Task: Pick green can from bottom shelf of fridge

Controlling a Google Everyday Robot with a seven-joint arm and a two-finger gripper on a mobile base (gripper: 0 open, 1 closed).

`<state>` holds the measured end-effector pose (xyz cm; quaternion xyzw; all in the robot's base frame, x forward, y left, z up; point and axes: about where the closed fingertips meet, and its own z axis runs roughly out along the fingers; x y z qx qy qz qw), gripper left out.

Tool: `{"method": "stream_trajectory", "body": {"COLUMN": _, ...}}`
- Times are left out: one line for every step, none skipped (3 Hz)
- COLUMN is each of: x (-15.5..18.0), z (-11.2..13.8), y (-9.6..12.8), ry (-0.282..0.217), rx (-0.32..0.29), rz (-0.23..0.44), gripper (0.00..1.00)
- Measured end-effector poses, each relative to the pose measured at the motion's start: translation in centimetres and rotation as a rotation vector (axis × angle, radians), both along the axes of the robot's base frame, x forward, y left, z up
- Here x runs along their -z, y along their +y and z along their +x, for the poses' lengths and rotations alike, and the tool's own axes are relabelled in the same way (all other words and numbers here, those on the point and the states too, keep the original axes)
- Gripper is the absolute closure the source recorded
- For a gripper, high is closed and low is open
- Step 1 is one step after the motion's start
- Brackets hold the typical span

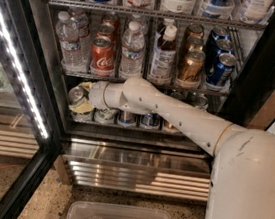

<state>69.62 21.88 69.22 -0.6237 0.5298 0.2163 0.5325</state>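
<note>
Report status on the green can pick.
Gripper inside fridge, far-left lane of bottom shelf. Green can right at it, silver top showing; grasp unconfirmed. Arm crosses in front of neighbouring cans; way out looks clear.

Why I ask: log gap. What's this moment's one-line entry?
arm: inside fridge | pincer: far left of bottom shelf, at green can | grasp: unclear

The gripper sat at the left end of the bottom shelf, at a can there; bottles stood on the rack above that shelf, a bin below and before it.
</note>
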Motion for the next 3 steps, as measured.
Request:
{"method": "stream_trajectory", "body": {"x": -1.8, "z": -0.8, "y": -1.0, "ry": 0.004, "rx": -0.006, "rz": 0.006, "gripper": 1.0}}
{"method": "stream_trajectory", "body": {"x": -1.7, "z": -0.9, "y": -1.0, "ry": 0.006, "rx": -0.007, "rz": 0.008, "gripper": 1.0}}
{"method": "stream_trajectory", "body": {"x": -2.9, "z": -2.7, "y": -4.1, "ry": 0.06, "rx": 0.038, "rz": 0.055, "gripper": 1.0}}
